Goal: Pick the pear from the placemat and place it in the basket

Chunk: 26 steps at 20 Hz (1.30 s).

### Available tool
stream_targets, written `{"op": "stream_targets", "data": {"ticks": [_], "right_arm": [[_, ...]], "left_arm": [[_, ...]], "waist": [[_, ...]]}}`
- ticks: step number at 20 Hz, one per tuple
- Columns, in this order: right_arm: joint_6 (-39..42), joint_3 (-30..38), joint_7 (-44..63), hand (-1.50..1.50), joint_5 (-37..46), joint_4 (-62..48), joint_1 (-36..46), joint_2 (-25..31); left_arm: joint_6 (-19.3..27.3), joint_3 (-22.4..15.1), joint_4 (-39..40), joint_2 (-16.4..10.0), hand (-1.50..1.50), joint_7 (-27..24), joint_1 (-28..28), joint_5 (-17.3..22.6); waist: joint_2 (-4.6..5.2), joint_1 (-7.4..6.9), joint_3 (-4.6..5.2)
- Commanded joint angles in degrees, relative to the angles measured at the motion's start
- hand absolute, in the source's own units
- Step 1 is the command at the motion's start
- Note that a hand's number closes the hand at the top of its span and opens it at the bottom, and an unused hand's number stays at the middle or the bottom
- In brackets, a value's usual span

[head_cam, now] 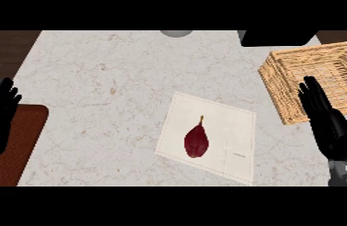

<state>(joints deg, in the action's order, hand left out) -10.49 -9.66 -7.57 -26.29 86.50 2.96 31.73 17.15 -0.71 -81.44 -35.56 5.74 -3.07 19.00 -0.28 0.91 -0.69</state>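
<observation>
A dark red pear (196, 141) lies on a pale square placemat (230, 128) near the counter's front middle, stem pointing away from me. A woven wicker basket (298, 71) stands at the right, beyond the placemat. My right hand (325, 119) is at the right edge, fingers straight and up, in front of the basket's near wall and well right of the pear, holding nothing. My left hand (8, 105) shows at the left edge, fingers straight, resting far from the pear.
A brown board (20, 142) lies at the counter's front left. A black object (278, 37) sits at the back right behind the basket, and a grey round thing (176, 33) at the back edge. The counter is pale marble (102, 82).
</observation>
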Motion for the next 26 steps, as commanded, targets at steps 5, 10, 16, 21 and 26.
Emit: {"op": "stream_targets", "data": {"ticks": [5, 10, 16, 21, 26], "right_arm": [[3.82, -0.64, -3.62, 1.5, -10.2, -0.26, 13.67, -16.16], [1.45, -16.64, -9.09, 1.5, 1.99, -1.04, 20.0, -27.53], [-17.08, -22.12, 7.28, -1.5, 16.4, -4.69, 27.61, -26.82], [-17.38, -22.86, 22.42, -1.5, 27.59, -7.46, 32.56, -10.41], [-3.1, -22.3, 35.83, -1.5, 27.21, 0.83, 38.27, 3.85]], "left_arm": [[-3.39, -11.25, 3.76, 10.25, 0.0, 3.87, 2.67, -0.25], [-6.87, -14.41, 4.26, 11.34, 0.0, 5.24, 6.25, 0.42], [-5.45, -13.47, 4.51, 11.89, 0.0, 5.85, 6.91, -0.26], [-5.24, -12.62, 4.1, 11.15, 0.0, 5.73, 7.8, -0.06], [-5.2, -12.71, 4.03, 12.42, 0.0, 5.0, 9.41, 0.17]], "waist": [[1.5, -2.89, 0.51], [0.64, -4.47, 0.76], [-0.03, -1.37, 0.83], [-0.85, 0.58, 1.11], [-0.76, 1.14, 0.98]]}}
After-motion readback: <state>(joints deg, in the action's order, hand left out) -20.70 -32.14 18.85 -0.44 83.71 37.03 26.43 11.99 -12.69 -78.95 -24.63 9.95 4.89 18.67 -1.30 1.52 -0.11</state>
